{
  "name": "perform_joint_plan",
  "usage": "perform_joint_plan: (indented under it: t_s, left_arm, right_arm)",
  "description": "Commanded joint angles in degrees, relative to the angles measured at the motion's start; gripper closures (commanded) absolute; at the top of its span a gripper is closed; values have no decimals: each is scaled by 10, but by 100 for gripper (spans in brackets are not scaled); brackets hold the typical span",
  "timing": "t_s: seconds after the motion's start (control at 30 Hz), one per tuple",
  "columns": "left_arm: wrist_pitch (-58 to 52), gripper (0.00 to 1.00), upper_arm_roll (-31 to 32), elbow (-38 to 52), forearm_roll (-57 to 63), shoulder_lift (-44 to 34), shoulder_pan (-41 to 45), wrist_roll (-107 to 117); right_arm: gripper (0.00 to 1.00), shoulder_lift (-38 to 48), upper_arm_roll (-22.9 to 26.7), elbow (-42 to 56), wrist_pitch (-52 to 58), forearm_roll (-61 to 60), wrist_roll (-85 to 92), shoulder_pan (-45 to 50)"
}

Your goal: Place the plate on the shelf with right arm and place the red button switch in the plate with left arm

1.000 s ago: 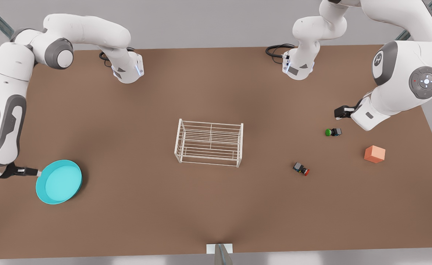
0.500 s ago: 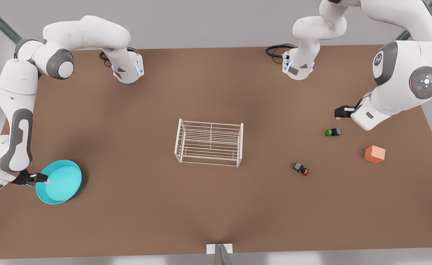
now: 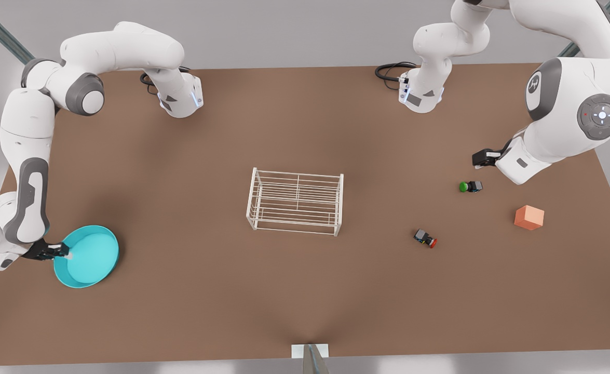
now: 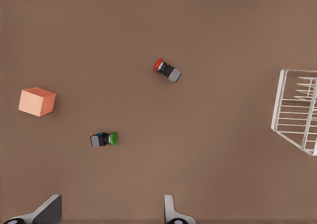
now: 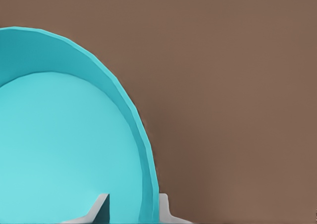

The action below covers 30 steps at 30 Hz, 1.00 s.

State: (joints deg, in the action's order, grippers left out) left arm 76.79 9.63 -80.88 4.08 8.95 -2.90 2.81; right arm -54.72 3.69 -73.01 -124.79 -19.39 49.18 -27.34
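The turquoise plate (image 3: 89, 257) lies on the table near the front view's left edge. My right gripper (image 3: 66, 252) grips the plate's rim, one finger inside the dish and one outside (image 5: 166, 209); the right wrist view shows the plate (image 5: 59, 144) close up. The white wire shelf (image 3: 298, 200) stands at the table's middle. The red button switch (image 3: 425, 238) lies on its side to the front view's right of the shelf. My left gripper (image 3: 484, 158) waits open above the table beyond the green switch, with the red button switch (image 4: 167, 70) and the shelf (image 4: 296, 112) in its wrist view.
A green-capped switch (image 3: 470, 186) lies just below the left gripper in the front view. An orange cube (image 3: 529, 217) sits near the front view's right edge. Both arm bases stand along the far edge. Bare brown table separates the plate from the shelf.
The right gripper moved in over the plate's rim and closed on it. The plate has shifted slightly toward the front view's right. The left arm has not moved.
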Motion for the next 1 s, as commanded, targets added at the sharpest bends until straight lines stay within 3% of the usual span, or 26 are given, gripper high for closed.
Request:
perform_joint_plan:
  t_s: [0.0,0.1,0.23,0.43,0.57,0.67,0.77,0.87,0.97]
  left_arm:
    - [-1,0,0,1,1,-1,0,1]
    - [-1,0,0,1,1,-1,0,1]
    - [-1,0,0,0,1,0,0,1]
    - [0,0,0,1,2,0,0,1]
    - [0,0,1,1,1,-1,0,3]
    - [-1,0,6,19,6,0,8,4]
    - [0,0,5,20,2,3,4,5]
    - [-1,0,4,20,1,4,1,5]
    - [21,0,0,19,6,46,-3,5]
  right_arm:
    - [57,1,0,1,6,5,53,-1]
    - [79,2,0,6,15,11,54,-1]
    - [79,17,-2,13,31,34,55,1]
    - [79,72,-14,13,161,31,53,33]
    - [79,117,-79,28,283,26,42,54]
    - [79,131,-177,43,348,31,-73,62]
    - [79,147,-192,59,364,23,-204,155]
    - [79,146,-255,78,359,23,-351,192]
    - [79,146,-255,81,324,22,-436,249]
